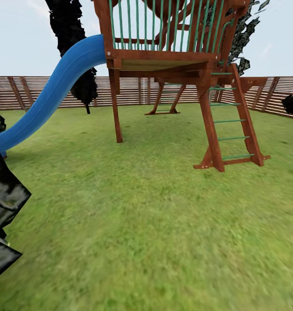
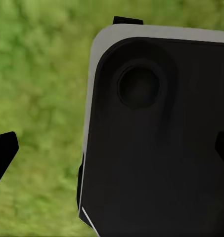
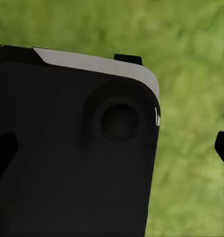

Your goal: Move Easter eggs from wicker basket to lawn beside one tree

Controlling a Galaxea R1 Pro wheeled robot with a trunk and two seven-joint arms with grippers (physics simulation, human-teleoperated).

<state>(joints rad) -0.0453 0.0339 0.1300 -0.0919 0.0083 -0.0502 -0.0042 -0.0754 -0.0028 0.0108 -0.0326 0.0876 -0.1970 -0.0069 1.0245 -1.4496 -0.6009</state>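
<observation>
Scene: robot crossing the lawn (image 1: 155,224) of the fenced garden; red-brown playset (image 1: 172,65) w/ blue slide (image 1: 47,99) dead ahead, slat fence (image 1: 133,90) behind.
Task items: eggs and basket not in frame; dark blocky foliage at near left (image 1: 4,203), trunk unseen, so can't say if it's the pale-trunk kind.
Left gripper (image 2: 112,148): dark fingertips at opposite edges of wrist view, spread apart, nothing between; robot's black base (image 2: 156,148) beneath.
Right gripper (image 3: 112,148): same, tips wide apart, empty, over base and grass.
Step, as judged: en route, searching.
Doing it well: turn head/base slowly to find the basket; keep clear of playset legs and ladder (image 1: 232,125); arms tucked till basket is near.
</observation>
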